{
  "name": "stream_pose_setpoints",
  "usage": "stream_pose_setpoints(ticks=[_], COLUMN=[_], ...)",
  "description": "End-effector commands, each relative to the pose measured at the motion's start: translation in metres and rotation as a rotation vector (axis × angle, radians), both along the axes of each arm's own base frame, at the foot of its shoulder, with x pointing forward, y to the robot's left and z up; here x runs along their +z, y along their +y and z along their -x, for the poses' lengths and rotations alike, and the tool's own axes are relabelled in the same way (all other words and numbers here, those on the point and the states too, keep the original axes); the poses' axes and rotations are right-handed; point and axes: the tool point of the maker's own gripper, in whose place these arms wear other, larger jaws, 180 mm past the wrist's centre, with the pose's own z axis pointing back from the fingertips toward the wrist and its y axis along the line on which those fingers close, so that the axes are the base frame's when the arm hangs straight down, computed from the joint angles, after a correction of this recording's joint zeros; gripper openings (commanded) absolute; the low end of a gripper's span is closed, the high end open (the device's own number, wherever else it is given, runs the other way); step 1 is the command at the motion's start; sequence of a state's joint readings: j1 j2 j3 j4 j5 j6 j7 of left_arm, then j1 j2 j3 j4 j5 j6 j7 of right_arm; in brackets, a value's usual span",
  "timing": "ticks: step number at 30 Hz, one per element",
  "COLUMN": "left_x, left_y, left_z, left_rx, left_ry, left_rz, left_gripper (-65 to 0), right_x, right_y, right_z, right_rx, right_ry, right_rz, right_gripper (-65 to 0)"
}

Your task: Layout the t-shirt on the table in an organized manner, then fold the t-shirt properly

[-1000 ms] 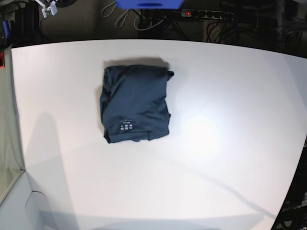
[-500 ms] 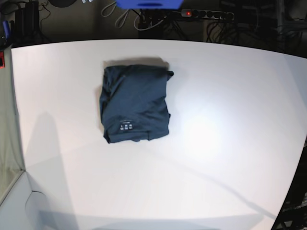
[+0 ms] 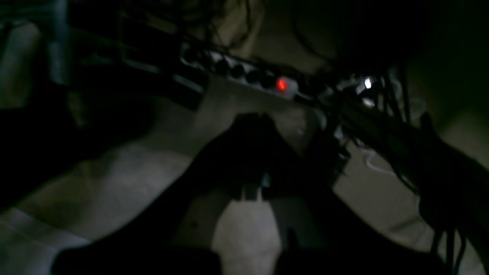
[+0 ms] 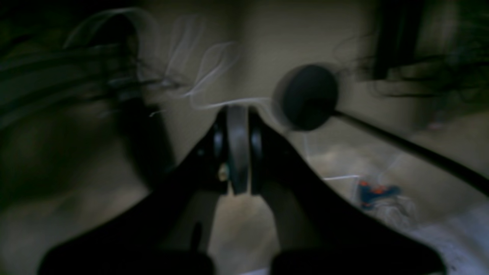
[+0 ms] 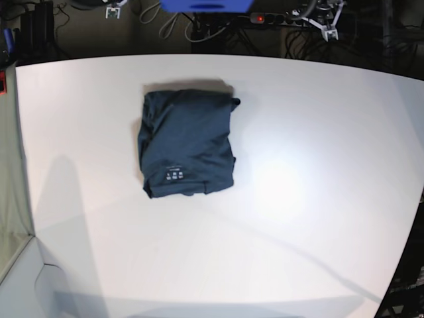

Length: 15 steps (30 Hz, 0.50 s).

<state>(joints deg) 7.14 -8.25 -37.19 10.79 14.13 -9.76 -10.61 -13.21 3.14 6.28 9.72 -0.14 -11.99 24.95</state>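
The t-shirt [image 5: 187,143] lies folded into a compact, roughly rectangular bundle on the table [image 5: 298,199], in the far left part of the top as the base view shows it. It is dark navy blue, and near its front edge sits a small white printed label mark [image 5: 173,176]: a short line of text above a row of little square symbols, all too small to read. A small flap of cloth pokes out at the bundle's far right corner.

Neither arm touches the shirt; both are well apart from it, past the far edge of the table. The left gripper [image 3: 252,152] points at a dim floor, its jaws closed with nothing between them. Just ahead of it lies a power strip [image 3: 244,74] with a glowing red switch, amid tangled black cables [image 3: 386,126]. The right gripper [image 4: 237,149] also has its jaws pressed together and empty; the view is blurred, showing thin white cables [image 4: 206,72] and a dark round disc [image 4: 305,95] on a black rod.
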Motion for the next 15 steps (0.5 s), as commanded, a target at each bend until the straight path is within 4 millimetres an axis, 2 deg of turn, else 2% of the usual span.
stream_pose_setpoints(ticks=[1, 3, 6, 8, 15], left_x=[-0.001, -0.006, -0.009, -0.010, -0.010], left_y=[0.000, -0.014, -0.026, -0.030, -0.033], left_z=[0.006, 0.010, 0.015, 0.013, 0.010], left_rx=[-0.021, -0.087, -0.161, -0.185, -0.194], left_ry=[0.024, 0.062, 0.087, 0.088, 0.085], left_rz=[-0.004, 0.022, 0.038, 0.042, 0.045], left_gripper=[-64.9, -64.9, -64.9, -64.9, -64.9], right_x=[0.001, 0.000, 0.000, -0.001, -0.002], right_y=[0.005, 0.015, 0.020, 0.020, 0.023], right_z=[0.014, 0.014, 0.012, 0.005, 0.006], right_rx=[-0.006, -0.010, -0.017, -0.017, -0.019], right_ry=[0.024, 0.023, 0.020, 0.011, 0.013], right_rz=[0.017, 0.004, 0.001, 0.000, -0.006], right_gripper=[-65.0, -65.0, -65.0, -65.0, -65.0])
